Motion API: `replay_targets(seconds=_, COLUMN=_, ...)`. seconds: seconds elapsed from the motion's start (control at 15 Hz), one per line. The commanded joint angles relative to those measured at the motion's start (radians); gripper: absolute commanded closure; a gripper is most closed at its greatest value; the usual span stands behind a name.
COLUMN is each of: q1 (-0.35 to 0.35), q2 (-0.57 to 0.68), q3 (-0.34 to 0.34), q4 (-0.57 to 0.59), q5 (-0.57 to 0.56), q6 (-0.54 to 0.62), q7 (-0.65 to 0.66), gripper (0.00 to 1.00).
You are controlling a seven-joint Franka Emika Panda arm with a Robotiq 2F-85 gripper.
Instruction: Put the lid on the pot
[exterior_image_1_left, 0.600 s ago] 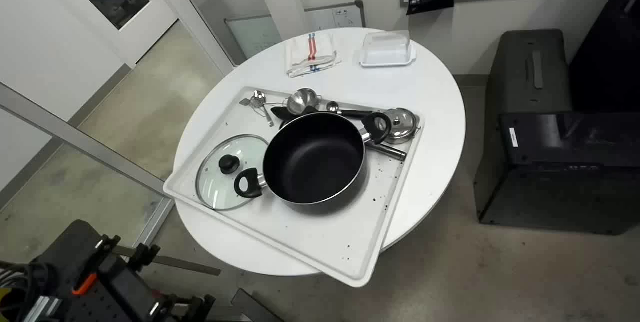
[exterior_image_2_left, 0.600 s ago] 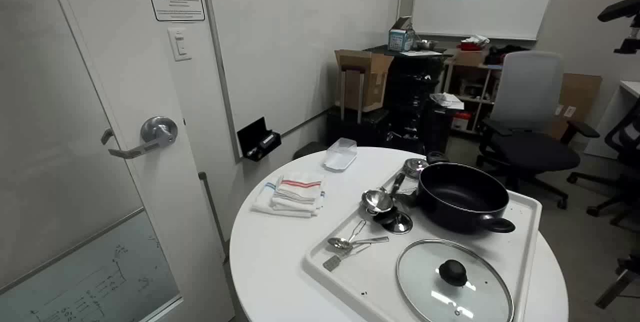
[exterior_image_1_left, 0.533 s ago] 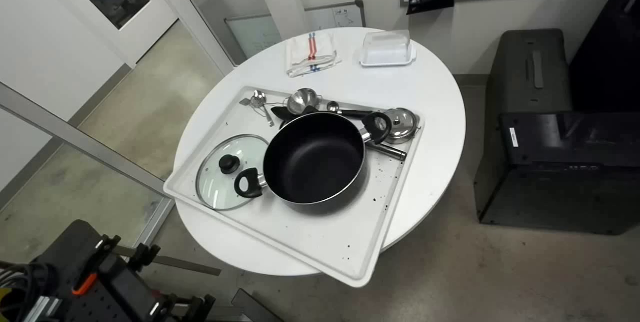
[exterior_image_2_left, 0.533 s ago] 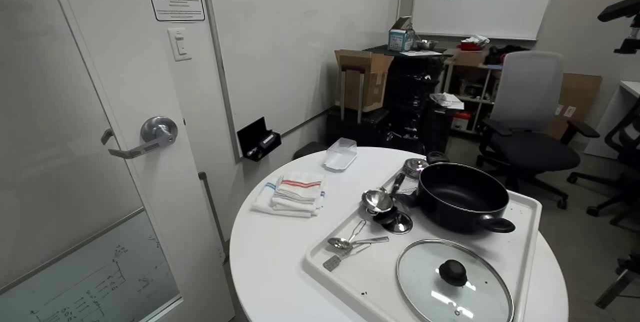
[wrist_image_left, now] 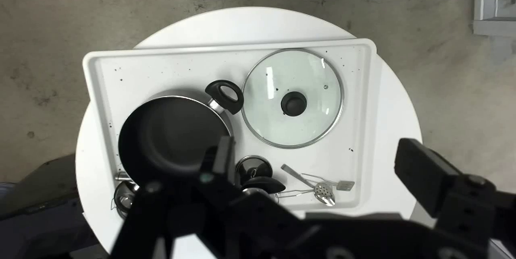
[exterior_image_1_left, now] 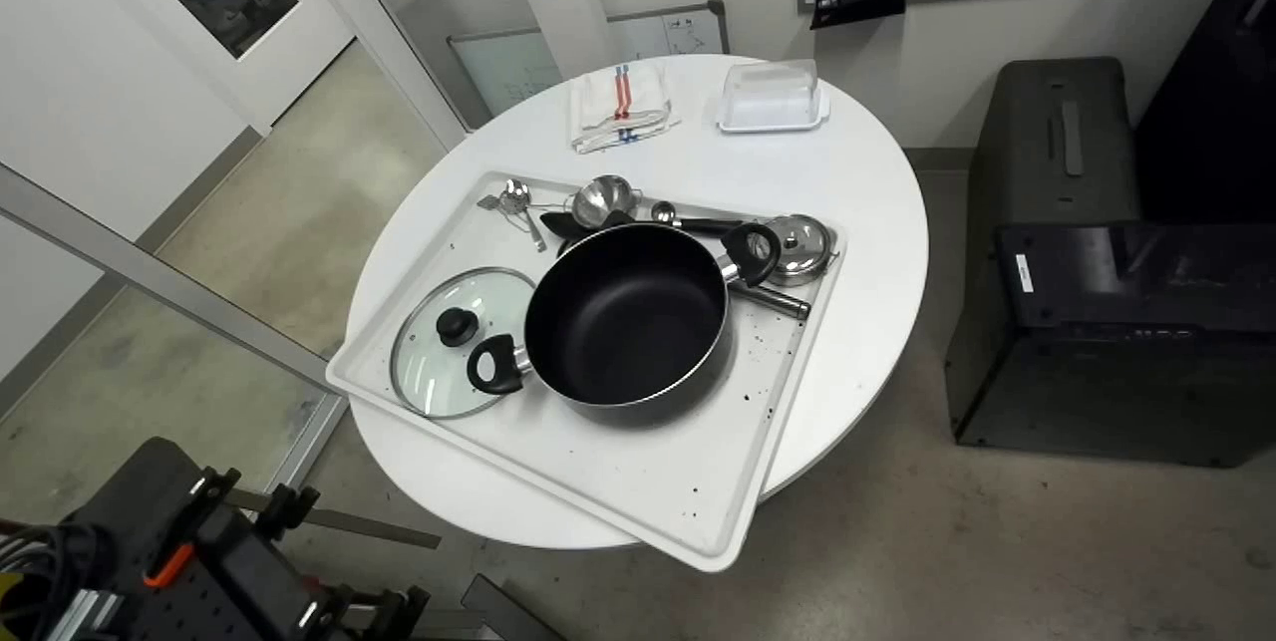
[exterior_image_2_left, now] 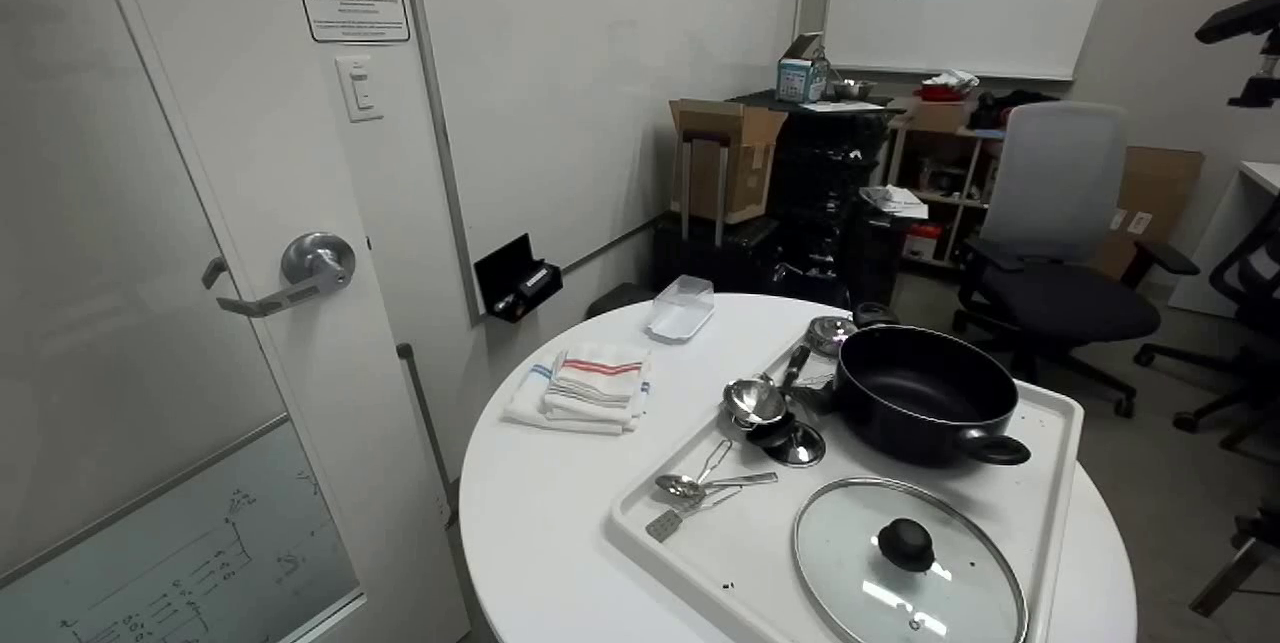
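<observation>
Lid (wrist_image_left: pixel 308 94) lies flat on the tray (wrist_image_left: pixel 365 110), knob (wrist_image_left: pixel 293 104) up, beside the uncovered pot (wrist_image_left: pixel 173 130); tray sits on a round white table (wrist_image_left: pixel 393 106). Hand (wrist_image_left: pixel 315 157) seen in the wrist view only: fingers (wrist_image_left: pixel 423 178) spread wide, nothing held. Grasp judged not yet made.

Trouble to expect: the pot handle (wrist_image_left: pixel 222 101) nearest the lid reaches its rim, contact unclear; a straight lift could snag the rim under it, tipping the lid or dragging the pot. Knob is small and rounded, so an off-centre pinch may slip or leave the lid hanging tilted. Released off-centre, it could slide from the pot's lip. A metal handle (exterior_image_1_left: pixel 773 302) shows past the pot's side in an exterior view; if it runs underneath, the pot may rock when pressed.

Materials: lid clear glass, glossy, thin metal rim, black knob. Pot deep and round, dark smooth inside, bright lip, looped black handles on shiny stubs. Tray smooth white, raised edge, dark specks (wrist_image_left: pixel 351 150). Utensils (wrist_image_left: pixel 323 192) bright metal, one pierced.
</observation>
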Motion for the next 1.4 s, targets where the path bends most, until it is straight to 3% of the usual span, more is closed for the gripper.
replay_targets(seconds=0.0, q1=-0.007, q2=0.001, q3=0.005, q4=0.002, q5=0.003, q6=-0.003, q7=-0.003, gripper=0.0)
replay_targets(seconds=0.73, q1=-0.003, q2=0.238, q3=0.051, q4=-0.004, q5=-0.007, q6=0.202, q7=0.063, gripper=0.0)
replay_targets(seconds=1.33, q1=0.007, q2=0.559, q3=0.082, q4=0.014, q5=-0.03, q6=0.461, q7=0.1, gripper=0.0)
